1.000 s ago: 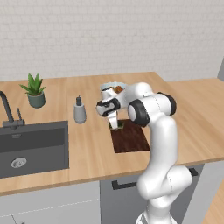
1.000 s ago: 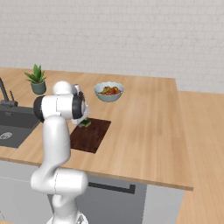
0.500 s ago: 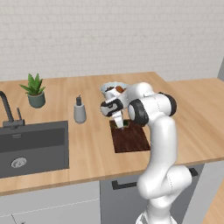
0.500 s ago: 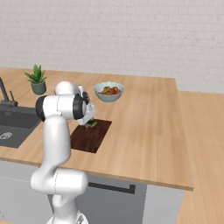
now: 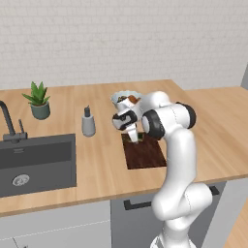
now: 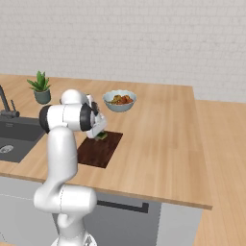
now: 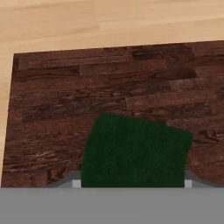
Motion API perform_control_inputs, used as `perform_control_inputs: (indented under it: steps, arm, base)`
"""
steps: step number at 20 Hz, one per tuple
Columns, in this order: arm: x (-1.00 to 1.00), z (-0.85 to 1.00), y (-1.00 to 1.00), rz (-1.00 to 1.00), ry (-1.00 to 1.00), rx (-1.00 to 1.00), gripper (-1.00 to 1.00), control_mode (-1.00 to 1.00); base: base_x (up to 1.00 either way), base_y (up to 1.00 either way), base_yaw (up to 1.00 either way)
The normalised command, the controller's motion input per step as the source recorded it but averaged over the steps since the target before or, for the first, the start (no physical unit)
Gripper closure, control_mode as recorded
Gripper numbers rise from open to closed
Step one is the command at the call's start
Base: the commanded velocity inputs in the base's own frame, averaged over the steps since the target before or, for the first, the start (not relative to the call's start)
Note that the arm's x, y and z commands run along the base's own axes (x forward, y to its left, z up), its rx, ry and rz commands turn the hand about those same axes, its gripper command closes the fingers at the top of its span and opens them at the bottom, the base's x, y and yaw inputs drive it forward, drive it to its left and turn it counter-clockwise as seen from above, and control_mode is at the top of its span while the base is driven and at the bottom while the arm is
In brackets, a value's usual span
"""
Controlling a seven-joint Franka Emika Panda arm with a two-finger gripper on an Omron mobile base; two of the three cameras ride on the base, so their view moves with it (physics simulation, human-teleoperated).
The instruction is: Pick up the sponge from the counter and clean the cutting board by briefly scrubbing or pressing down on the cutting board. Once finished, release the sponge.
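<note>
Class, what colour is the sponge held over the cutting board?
Dark green; the sponge shows best in the hand view, over the reddish-brown cutting board.

A white robot arm [image 6: 65,158] stands at the wooden counter [image 6: 158,139]. Its hand reaches down to the far end of the dark brown cutting board [image 6: 98,150]. A small green sponge [image 6: 101,137] sits at the tip of the hand, right at the board. Behind the board is a bowl of fruit [image 6: 119,100]. A potted plant [image 6: 41,87] stands near the dark sink [image 6: 14,137].
</note>
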Motion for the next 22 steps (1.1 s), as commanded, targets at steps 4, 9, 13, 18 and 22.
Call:
perform_control_inputs:
  steps: [4, 9, 13, 18, 22]
  arm:
    - [-0.47, -0.51, -0.70, -0.06, -0.06, -0.02, 1.00, -1.00]
    - [-0.53, -0.49, -0.77, -0.06, -0.03, 0.00, 1.00, -1.00]
    - [-0.60, -0.51, -0.85, -0.06, -0.01, 0.00, 1.00, -1.00]
    - [-0.61, -0.47, -0.85, -0.06, -0.02, 0.00, 1.00, -1.00]
    - [-0.61, -0.48, -0.86, -0.06, 0.00, 0.00, 1.00, -1.00]
  base:
    - [0.00, 0.00, 0.00]
    - [0.00, 0.00, 0.00]
    - [0.00, 0.00, 0.00]
    - [0.00, 0.00, 0.00]
    - [0.00, 0.00, 0.00]
